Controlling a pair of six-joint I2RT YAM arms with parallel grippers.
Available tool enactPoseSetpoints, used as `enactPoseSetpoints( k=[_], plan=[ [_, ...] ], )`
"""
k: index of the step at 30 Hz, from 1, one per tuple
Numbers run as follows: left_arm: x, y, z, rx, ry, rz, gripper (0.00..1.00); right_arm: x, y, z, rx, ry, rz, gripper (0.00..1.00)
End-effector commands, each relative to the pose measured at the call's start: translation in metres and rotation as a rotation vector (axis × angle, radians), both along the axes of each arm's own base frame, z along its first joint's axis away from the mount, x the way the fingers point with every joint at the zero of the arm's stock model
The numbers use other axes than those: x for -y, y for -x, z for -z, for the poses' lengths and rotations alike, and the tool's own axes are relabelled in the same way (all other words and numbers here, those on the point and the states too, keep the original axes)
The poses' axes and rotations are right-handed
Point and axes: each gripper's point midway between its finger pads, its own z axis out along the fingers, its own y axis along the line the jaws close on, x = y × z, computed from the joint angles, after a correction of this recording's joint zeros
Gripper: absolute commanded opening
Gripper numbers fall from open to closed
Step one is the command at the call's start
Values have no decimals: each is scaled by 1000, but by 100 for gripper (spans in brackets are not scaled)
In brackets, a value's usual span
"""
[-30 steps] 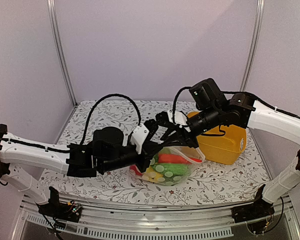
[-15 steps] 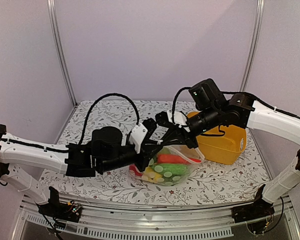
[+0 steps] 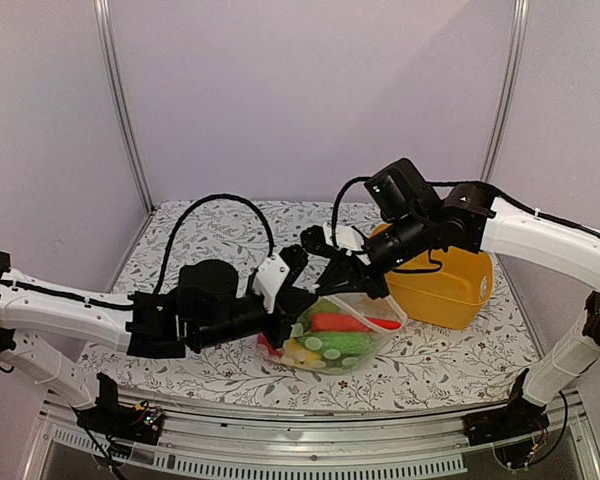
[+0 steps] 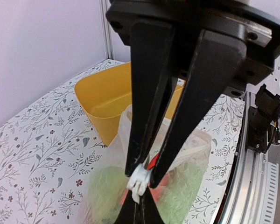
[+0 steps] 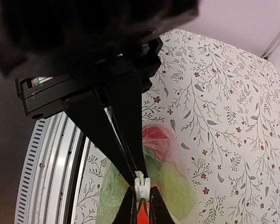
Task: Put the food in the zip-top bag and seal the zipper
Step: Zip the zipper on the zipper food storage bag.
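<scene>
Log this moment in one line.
phase: sealing | left gripper: shut on zipper | right gripper: shut on zipper | food: inside zip-top bag

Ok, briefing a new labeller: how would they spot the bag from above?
On the flowered table, find the yellow tub at right. Just left of it sits the bag: clear soft plastic showing red and green food, unlike the opaque tub.

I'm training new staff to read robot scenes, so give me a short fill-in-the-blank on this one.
The clear bag lies beside a tub coloured ____.
The carrot lies ____ the bag.
The left gripper and the right gripper are both ____ on the bag's rim.
The table bears a ____ print.
Missing words: yellow; inside; shut; floral.
</scene>
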Motion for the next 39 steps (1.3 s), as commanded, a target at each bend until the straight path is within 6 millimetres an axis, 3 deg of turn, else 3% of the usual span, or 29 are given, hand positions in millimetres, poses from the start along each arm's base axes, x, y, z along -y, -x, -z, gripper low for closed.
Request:
enactPoseSetpoints(
  k=[1,9,24,34,39],
  plan=[
    [-22,-14,-22,36,77,-91,0,15,4,31,-78,151,44,2],
    [-52,-18,-21,41,107,-161,0,41,-12,37,-82,203,150,1],
    [-104,-23,-15,46,156,-277,0,81,-38,77,-135,312,259,2],
    [-122,-22,-6,31,177,-307,0,100,-48,92,-135,353,300,3],
    [-120,-22,-3,28,179,-299,0,97,-49,87,-141,335,296,7]
  ],
)
